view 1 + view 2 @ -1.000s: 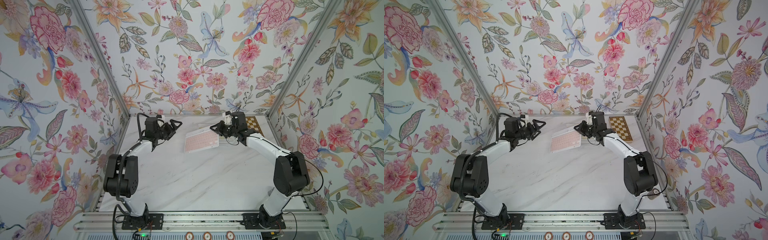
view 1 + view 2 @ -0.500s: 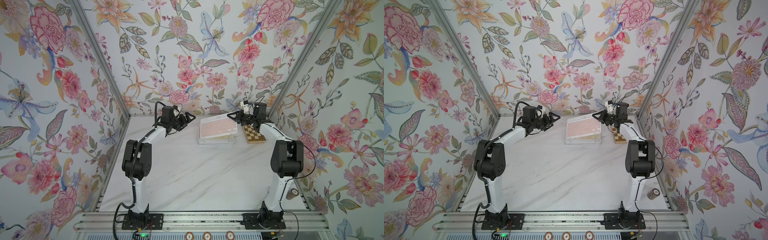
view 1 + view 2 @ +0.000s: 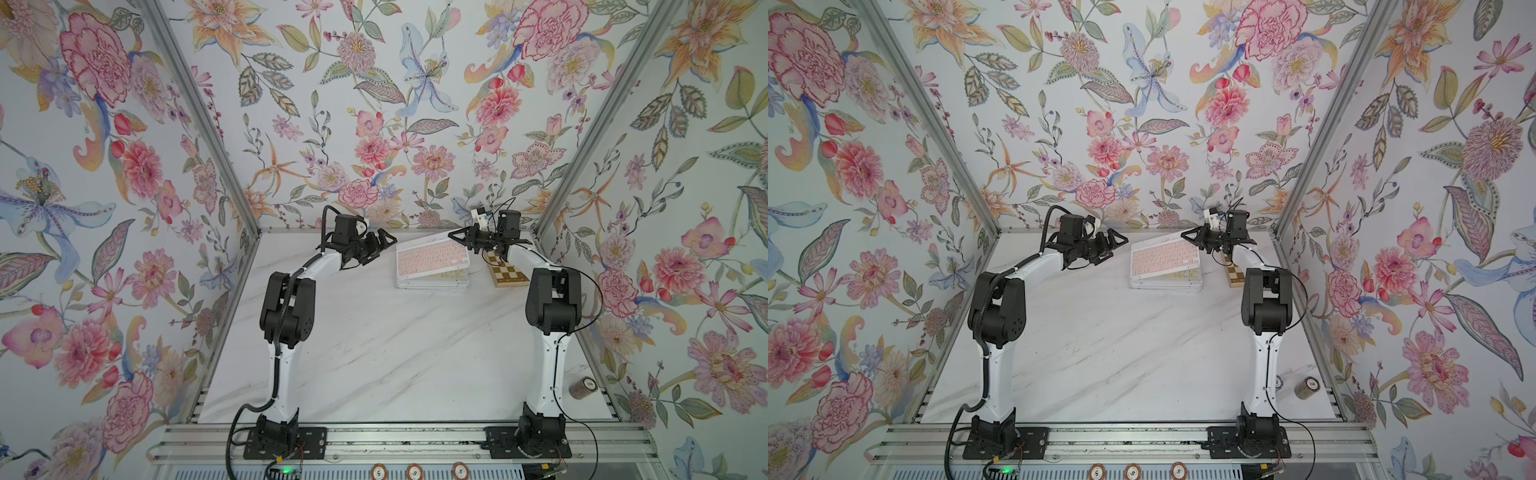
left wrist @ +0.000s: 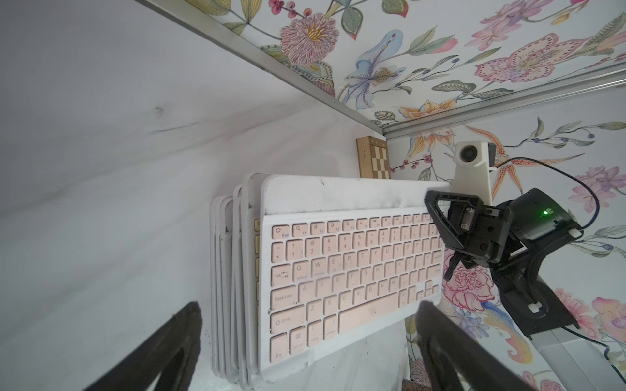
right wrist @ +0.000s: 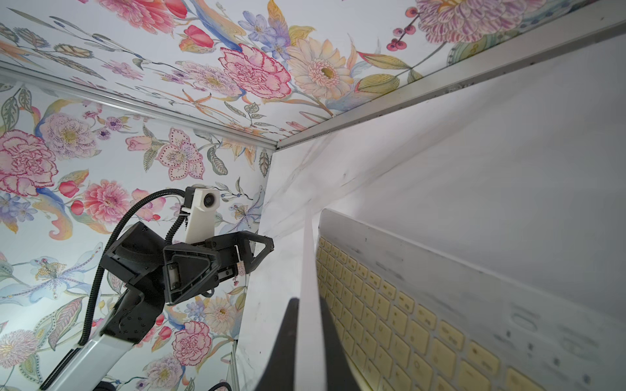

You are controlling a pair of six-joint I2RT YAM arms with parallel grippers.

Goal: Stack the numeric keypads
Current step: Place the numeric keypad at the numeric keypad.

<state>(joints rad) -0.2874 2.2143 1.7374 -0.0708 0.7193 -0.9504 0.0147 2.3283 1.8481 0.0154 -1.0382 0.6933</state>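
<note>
One pink keypad (image 3: 432,259), one yellow keypad (image 5: 406,315), more beneath than can be counted, and one chessboard (image 3: 509,272) beside them.

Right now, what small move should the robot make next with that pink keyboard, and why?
Probably lower the pink keypad flat onto the stack, then let go. The right pincer grips its edge, and it slants over the stack, its held end raised, so it is not resting squarely yet.
</note>
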